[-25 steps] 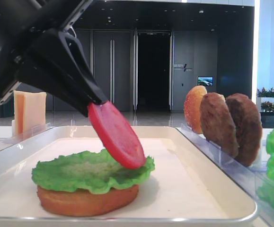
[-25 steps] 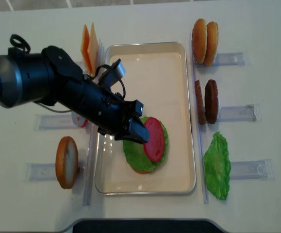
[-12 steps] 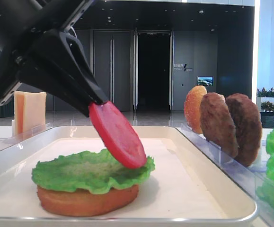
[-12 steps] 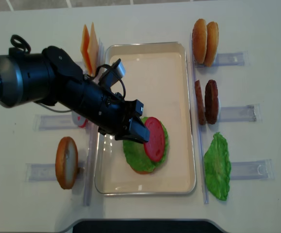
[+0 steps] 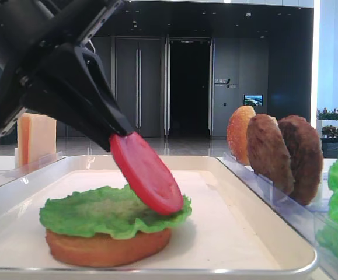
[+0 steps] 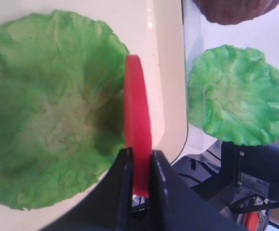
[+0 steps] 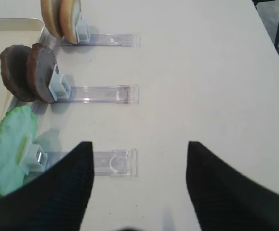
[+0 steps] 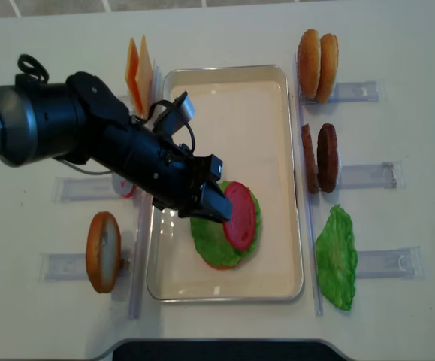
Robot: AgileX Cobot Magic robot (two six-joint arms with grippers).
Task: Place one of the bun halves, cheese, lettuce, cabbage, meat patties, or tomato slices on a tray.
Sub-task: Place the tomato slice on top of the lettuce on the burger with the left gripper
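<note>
Tomato slice (image 5: 147, 173) was found clamped at its upper edge by the left gripper (image 8: 215, 206), tilted steeply, its lower rim resting on the lettuce (image 5: 107, 210) atop the bun half (image 5: 107, 246) in the tray (image 5: 233, 175). Lowering flatter before release was judged advisable, lest it slide off. The arm was angled down from the left. The right gripper (image 7: 139, 178) was seen spread, empty, above the counter (image 7: 202, 72).

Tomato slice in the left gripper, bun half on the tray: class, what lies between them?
A lettuce leaf covers the bun half, directly beneath the tilted tomato slice held by the left gripper. The low side view shows this best.
</note>
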